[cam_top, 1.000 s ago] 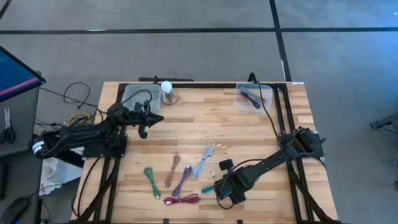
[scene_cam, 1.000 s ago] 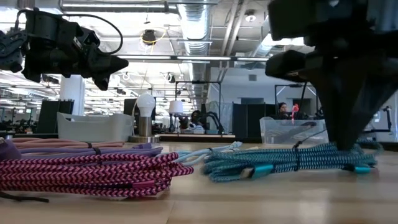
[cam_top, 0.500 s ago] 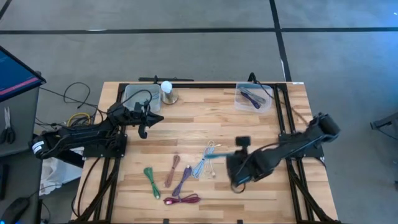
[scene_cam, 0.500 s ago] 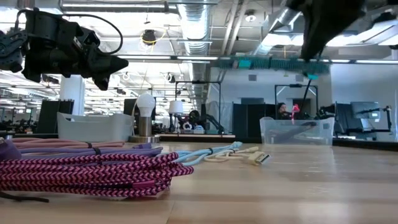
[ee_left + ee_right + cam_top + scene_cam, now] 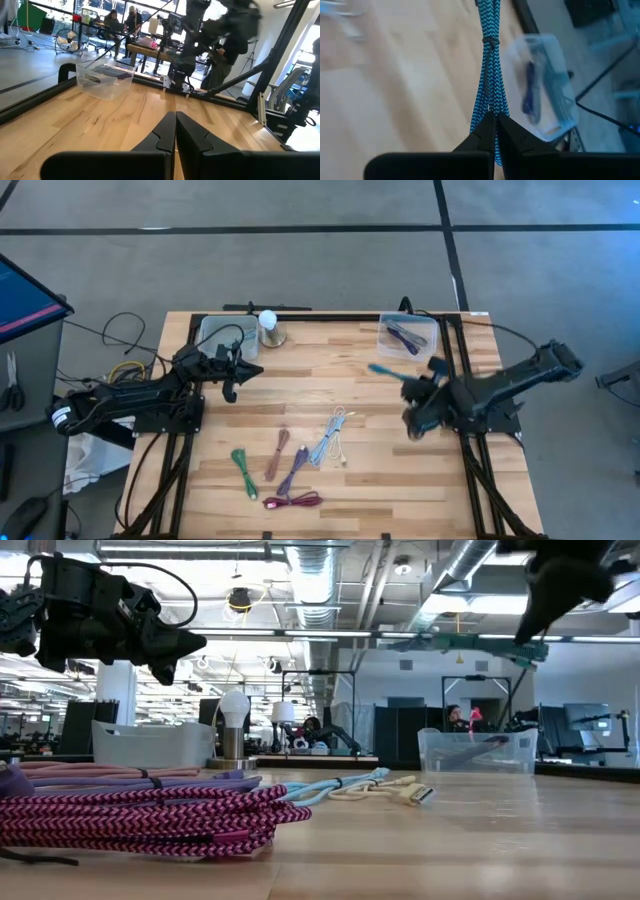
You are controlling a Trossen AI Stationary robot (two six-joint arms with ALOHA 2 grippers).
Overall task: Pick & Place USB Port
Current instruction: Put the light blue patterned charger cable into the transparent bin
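A teal braided USB cable, coiled in a tied bundle [image 5: 384,369] [image 5: 489,60], is in the air, carried by my right gripper [image 5: 408,383] [image 5: 493,119], which is shut on it. Just beyond it, at the far right of the table, stands a clear bin [image 5: 408,337] [image 5: 542,95] with a dark blue cable inside. In the low view the bundle [image 5: 470,644] floats level, high over the table. My left gripper [image 5: 236,371] [image 5: 175,125] is shut on nothing and hovers near the left bin [image 5: 221,335]. My right gripper pinches the teal bundle between its two fingers at one end [image 5: 488,111]. The bundle runs on straight ahead past the fingertips, along the line of the fingers, toward the left of the table. It is lifted clear of the table and lies about level.
Several coiled cables lie on the near middle of the table: green [image 5: 243,470], mauve [image 5: 277,453], purple [image 5: 295,468], magenta [image 5: 293,501] [image 5: 140,820] and light blue [image 5: 329,437] [image 5: 350,785]. A light bulb on a base [image 5: 270,329] stands by the left bin. Bare wood lies between the cables and the bins.
My right gripper has lifted the teal bundle off the near part of the table and carried it up and toward the far right, to just short of the right bin. The bundle, then on the wood, now hangs clear in the air. The left arm has kept still.
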